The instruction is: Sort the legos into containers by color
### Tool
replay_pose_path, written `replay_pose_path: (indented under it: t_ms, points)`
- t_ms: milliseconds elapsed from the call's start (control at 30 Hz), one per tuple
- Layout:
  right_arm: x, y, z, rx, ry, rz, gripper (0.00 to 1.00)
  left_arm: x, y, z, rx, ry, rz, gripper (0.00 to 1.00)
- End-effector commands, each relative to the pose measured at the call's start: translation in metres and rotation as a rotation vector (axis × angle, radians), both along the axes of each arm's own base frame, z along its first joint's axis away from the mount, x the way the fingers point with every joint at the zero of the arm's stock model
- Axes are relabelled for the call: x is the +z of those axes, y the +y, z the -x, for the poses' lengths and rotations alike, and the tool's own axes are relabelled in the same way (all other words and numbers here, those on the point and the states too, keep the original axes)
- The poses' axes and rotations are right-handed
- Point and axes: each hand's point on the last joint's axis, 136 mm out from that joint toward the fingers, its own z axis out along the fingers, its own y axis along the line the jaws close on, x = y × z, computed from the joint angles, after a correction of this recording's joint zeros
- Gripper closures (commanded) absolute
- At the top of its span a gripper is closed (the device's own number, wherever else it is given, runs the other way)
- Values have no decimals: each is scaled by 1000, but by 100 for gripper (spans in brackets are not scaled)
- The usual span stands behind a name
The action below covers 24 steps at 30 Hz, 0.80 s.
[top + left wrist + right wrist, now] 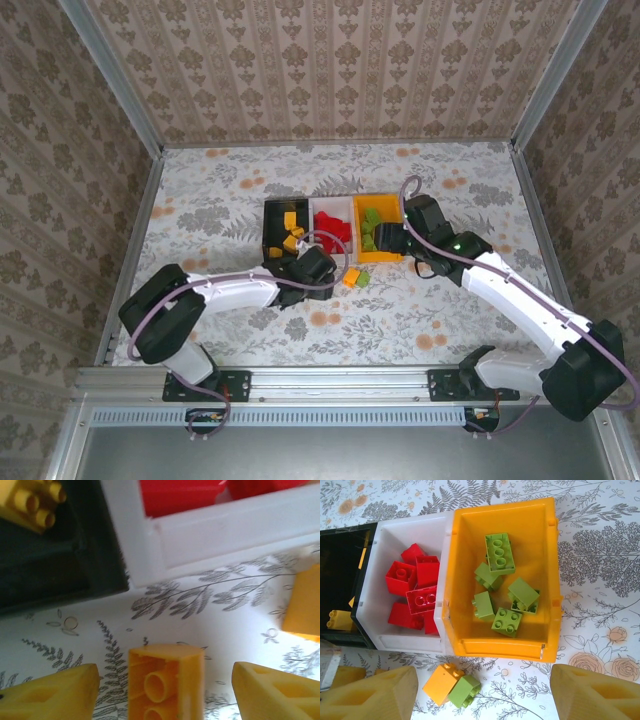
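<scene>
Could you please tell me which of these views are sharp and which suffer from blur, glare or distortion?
Left wrist view: soft, the orange brick close to the lens is blurred, and the wall of the white bin looks washed out. Right wrist view: evenly lit and crisp, studs on the green bricks readable. Top external view: sharp, but the side walls splay outward from wide-angle distortion.

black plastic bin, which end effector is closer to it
Left. The left end effector sits at the black plastic bin's near corner; the right end effector hovers by the orange-yellow plastic bin, two bins over.
</scene>
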Motion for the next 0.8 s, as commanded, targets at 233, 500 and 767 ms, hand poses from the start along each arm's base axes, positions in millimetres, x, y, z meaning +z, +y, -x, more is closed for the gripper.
replay_pose_path:
  t_ms: [233, 500, 767]
  points:
    - [6, -2, 3, -13, -15, -11, 28, -17, 5, 8, -22, 16, -73, 57]
    - [4, -5, 4, -22, -14, -8, 28, 24, 8, 25, -42, -43, -7, 69]
    - [-2, -8, 10, -27, -3, -15, 28, 114, 45, -17, 37, -193, 52, 68]
